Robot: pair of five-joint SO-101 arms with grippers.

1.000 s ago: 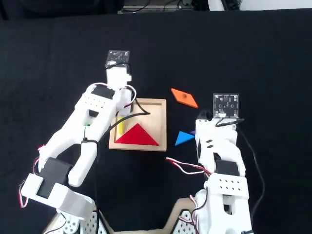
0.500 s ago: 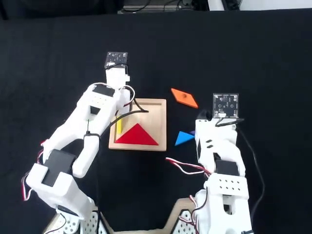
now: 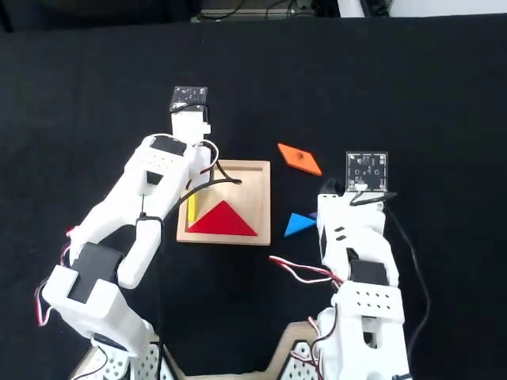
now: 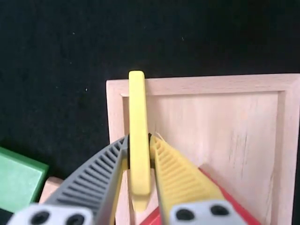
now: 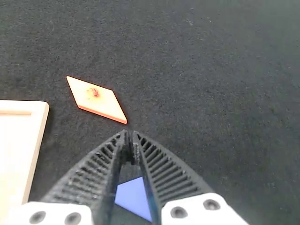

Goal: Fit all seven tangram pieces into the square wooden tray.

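The square wooden tray [image 3: 247, 165] lies at the table's middle with a red triangle [image 3: 223, 219] flat in its near part. My left gripper [image 4: 139, 138] is shut on a yellow piece [image 4: 137, 108], held on edge along the tray's left wall [image 4: 114, 112]; from above the yellow piece [image 3: 192, 207] shows beside the arm. The red triangle [image 4: 236, 208] lies close to the fingers. My right gripper [image 5: 127, 137] is shut on nothing, right of the tray. A blue triangle [image 3: 299, 224] lies under it on the cloth, and an orange parallelogram [image 3: 299, 158] lies ahead of it.
A green piece [image 4: 18, 180] lies on the cloth just outside the tray's left side, under the left arm. The orange parallelogram [image 5: 96, 100] sits beyond the tray's far right corner [image 5: 28, 112]. Black cloth covers the table, with open room at the far side and far right.
The left arm has come down a little, with the yellow piece still by the tray's left wall. The right arm has not moved.
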